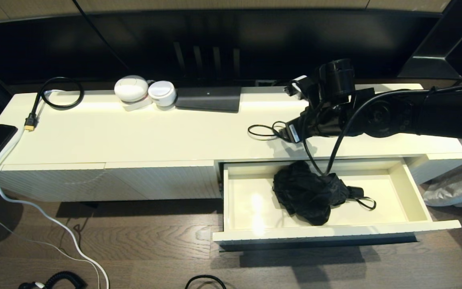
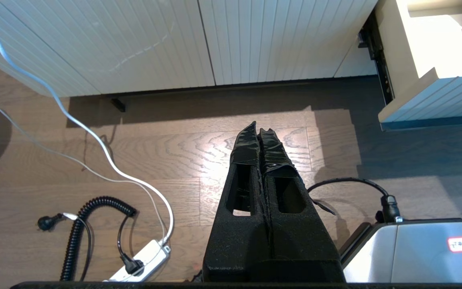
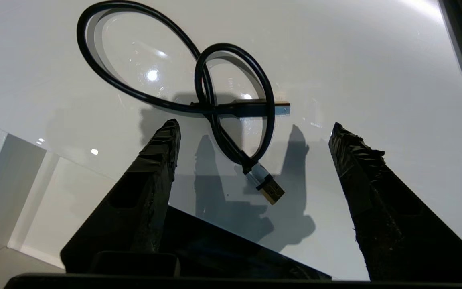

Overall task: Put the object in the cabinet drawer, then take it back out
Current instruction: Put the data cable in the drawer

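Nearest to me the left gripper (image 2: 260,132) hangs parked over the wooden floor (image 2: 167,160), fingers pressed together on nothing, in front of the closed ribbed panels (image 2: 215,40). I judge it has no part in this step.

A little farther, the cabinet drawer (image 1: 255,230) stands pulled fully out on my right side. A crumpled black bundle (image 1: 309,192), cloth or bag, with a thin strap loop trailing, lies in its middle on the glossy floor. I read the open drawer as left that way so things can go in and out without another pull.

Beyond the drawer, on the cabinet top (image 1: 134,136), lies a short black cable (image 3: 215,100) coiled in two loose loops, its gold plug end pointing toward my right gripper (image 3: 255,130). The fingers stand wide apart, one to each side of the cable's near loop, and hold nothing. I cannot tell whether the tips touch the surface. If the cable is the object, it is out of the drawer and lying free on top, which would suit the last step.

Farthest back sit two white round gadgets (image 1: 144,90) and a dark flat box (image 1: 209,99).
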You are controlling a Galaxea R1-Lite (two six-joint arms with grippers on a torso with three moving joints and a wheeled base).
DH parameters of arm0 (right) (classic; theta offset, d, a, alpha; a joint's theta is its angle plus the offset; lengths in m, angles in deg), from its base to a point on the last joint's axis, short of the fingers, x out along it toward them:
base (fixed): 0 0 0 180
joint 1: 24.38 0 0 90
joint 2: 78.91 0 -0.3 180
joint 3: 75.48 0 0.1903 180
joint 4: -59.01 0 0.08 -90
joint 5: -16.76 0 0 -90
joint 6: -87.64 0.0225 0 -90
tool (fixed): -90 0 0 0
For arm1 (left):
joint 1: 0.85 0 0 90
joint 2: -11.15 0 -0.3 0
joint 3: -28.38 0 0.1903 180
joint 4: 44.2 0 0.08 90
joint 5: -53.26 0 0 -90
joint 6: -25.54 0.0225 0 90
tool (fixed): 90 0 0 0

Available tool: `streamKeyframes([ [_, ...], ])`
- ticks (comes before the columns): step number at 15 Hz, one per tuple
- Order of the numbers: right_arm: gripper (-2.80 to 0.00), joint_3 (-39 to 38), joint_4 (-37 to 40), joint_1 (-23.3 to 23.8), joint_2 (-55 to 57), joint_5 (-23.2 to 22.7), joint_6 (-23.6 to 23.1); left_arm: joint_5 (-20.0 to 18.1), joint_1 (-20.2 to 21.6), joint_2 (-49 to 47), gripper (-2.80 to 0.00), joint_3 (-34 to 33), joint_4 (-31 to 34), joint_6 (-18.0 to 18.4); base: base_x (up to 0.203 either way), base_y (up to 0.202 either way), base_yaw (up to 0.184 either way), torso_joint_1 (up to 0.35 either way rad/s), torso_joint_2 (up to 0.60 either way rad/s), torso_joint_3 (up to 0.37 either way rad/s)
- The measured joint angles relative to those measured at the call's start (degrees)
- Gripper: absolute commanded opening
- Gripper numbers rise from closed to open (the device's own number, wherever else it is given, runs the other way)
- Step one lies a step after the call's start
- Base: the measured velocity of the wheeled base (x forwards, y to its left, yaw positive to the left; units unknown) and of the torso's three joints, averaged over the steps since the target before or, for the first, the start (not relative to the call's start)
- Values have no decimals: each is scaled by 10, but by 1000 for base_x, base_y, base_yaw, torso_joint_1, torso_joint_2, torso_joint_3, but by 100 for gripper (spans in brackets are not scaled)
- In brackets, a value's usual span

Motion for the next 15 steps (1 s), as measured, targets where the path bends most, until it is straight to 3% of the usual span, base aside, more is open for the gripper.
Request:
streamKeyframes([
  [6, 0, -3, -50, 5, 33, -1, 3, 0, 0, 0, -280, 0, 0, 0, 0, 0, 0, 0, 0, 0],
  [15, 0, 2, -64, 6, 58, -2, 5, 0, 0, 0, -280, 0, 0, 0, 0, 0, 0, 0, 0, 0],
])
